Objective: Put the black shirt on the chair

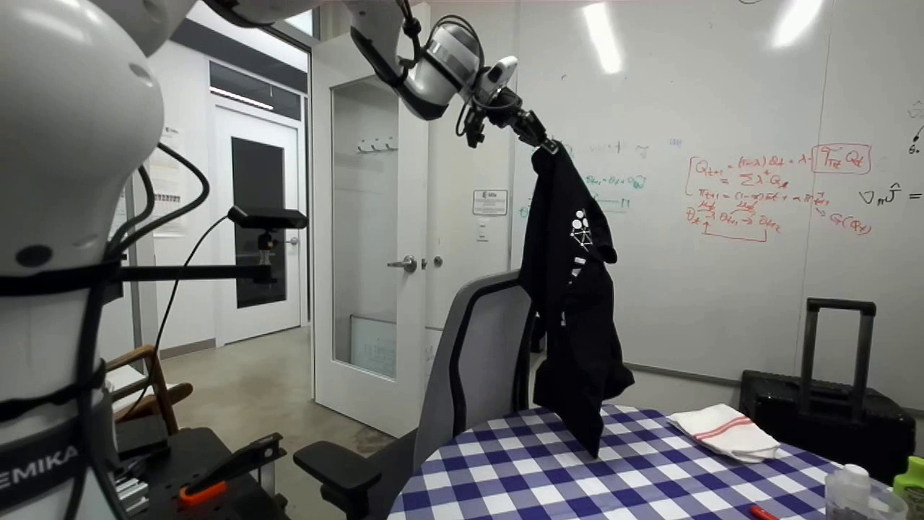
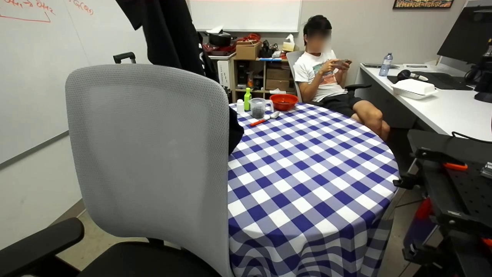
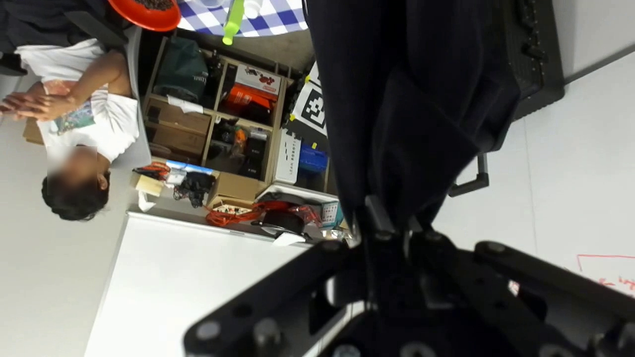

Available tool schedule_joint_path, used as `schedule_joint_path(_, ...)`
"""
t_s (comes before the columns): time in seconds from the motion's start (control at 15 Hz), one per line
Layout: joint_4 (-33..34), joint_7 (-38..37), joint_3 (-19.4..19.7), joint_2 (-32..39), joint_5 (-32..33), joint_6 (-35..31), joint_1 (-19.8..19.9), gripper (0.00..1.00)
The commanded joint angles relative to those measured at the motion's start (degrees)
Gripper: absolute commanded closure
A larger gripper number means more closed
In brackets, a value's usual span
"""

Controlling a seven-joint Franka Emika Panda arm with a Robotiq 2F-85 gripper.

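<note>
The black shirt (image 1: pixel 577 303) with white print hangs in a long bunch from my gripper (image 1: pixel 550 146). The gripper is shut on its top end, above the chair back. The shirt also fills the middle of the wrist view (image 3: pixel 412 99), where the fingertips (image 3: pixel 389 223) pinch it. The grey mesh chair (image 1: pixel 487 354) stands beside the table. In an exterior view the shirt (image 2: pixel 165 34) hangs behind the chair back (image 2: pixel 150 150), on the table side, partly hidden by it. The shirt's lower tip overlaps the table edge; I cannot tell if it touches.
A round table with a blue-white checked cloth (image 2: pixel 307 173) stands against the chair. On it are a folded white towel (image 1: pixel 725 432), a red bowl (image 2: pixel 283 102), a measuring cup (image 2: pixel 258 108) and a green bottle (image 2: pixel 247 99). A person (image 2: pixel 321 73) sits beyond. A black case (image 1: pixel 823 419) stands by the whiteboard.
</note>
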State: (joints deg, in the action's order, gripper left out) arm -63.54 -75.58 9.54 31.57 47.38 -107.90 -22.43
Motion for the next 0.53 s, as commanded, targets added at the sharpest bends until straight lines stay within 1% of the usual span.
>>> schedule_joint_path(0.0, 10.4, 1.54, -3.52, 5.24, 4.34, 8.24, -3.82, 0.99)
schedule_joint_path(0.13, 13.72, 3.12, -5.5, 7.05, 5.68, 11.04, -6.26, 0.99)
schedule_joint_path(0.27, 16.35, 5.53, -7.24, 8.99, 5.71, 12.36, -7.88, 0.99)
schedule_joint_path(0.4, 17.92, 9.37, -9.34, 11.41, 3.5, 11.29, -8.23, 0.99)
schedule_joint_path(0.47, 17.58, 11.72, -10.2, 12.59, 1.68, 9.87, -8.12, 0.99)
